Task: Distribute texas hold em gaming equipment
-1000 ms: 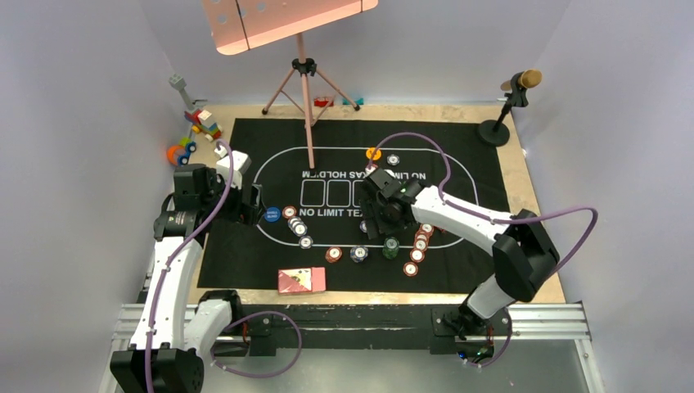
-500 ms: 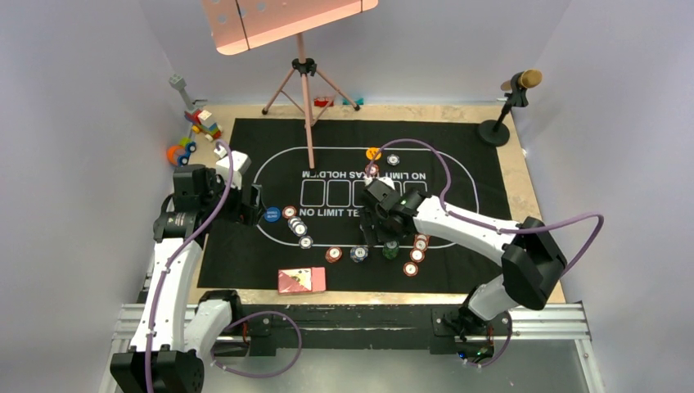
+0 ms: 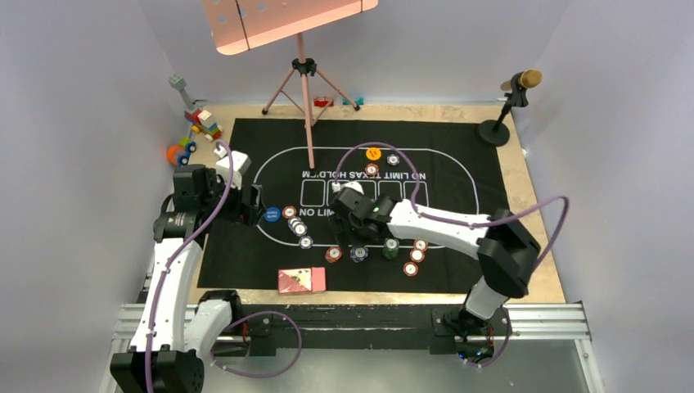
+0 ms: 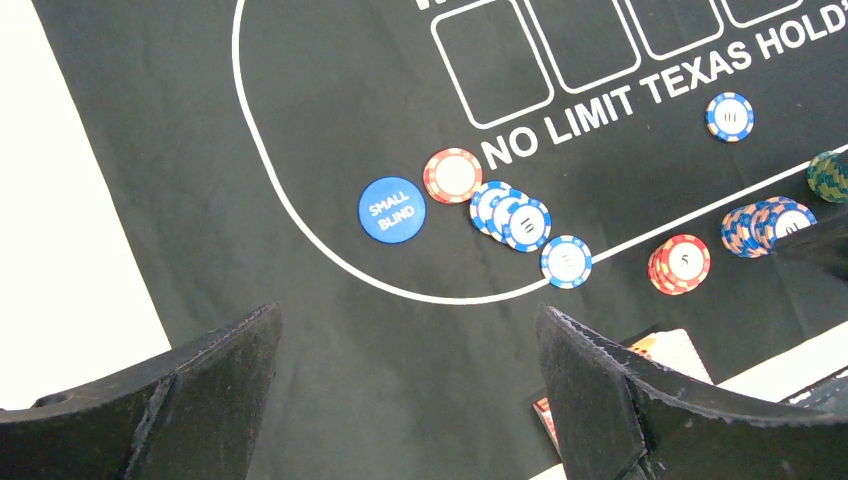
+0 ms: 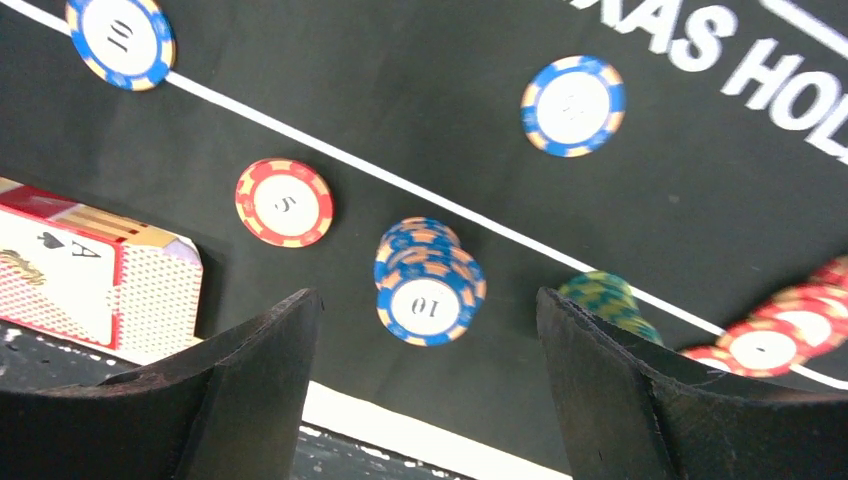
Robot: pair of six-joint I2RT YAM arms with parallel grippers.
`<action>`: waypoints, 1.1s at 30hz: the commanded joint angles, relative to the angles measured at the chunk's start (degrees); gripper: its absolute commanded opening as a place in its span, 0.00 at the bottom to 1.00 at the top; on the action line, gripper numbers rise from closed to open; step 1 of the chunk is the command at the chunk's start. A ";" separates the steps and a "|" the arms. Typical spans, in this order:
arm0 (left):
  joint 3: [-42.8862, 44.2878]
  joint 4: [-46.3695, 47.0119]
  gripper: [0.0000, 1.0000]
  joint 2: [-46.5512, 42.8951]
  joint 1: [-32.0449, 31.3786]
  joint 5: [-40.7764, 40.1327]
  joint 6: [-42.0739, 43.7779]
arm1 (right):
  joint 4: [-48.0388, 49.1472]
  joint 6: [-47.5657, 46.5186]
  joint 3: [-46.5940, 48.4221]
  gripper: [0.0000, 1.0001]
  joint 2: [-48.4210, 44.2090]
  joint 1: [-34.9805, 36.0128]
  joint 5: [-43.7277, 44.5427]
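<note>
Hovering right tool (image 5: 424, 330) spread, empty, over blue chip stack (image 5: 428, 290); card box (image 5: 100, 275) nearby; left tool (image 4: 408, 318) likewise.

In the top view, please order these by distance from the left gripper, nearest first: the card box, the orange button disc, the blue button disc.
1. Blue button disc, just beside the left gripper, on its right.
2. Card box, lower in the view.
3. Orange button disc, higher and farther right.

Toy blocks (image 3: 203, 123) sit by the black mat's (image 3: 458, 139) far left corner. A microphone (image 3: 524, 80) stands by its far right corner.
</note>
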 commanded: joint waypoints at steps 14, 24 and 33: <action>-0.21 1.52 1.00 -1.00 0.17 0.13 0.96 | 7.46 -0.31 -2.77 0.74 9.10 1.54 -3.99; -0.21 1.57 1.00 -1.02 0.16 0.02 1.04 | 7.25 -1.12 -3.30 0.59 10.21 1.52 -3.86; -0.29 1.47 1.00 -1.18 0.16 0.11 1.06 | 5.12 -1.67 -1.54 0.48 8.11 1.52 -2.67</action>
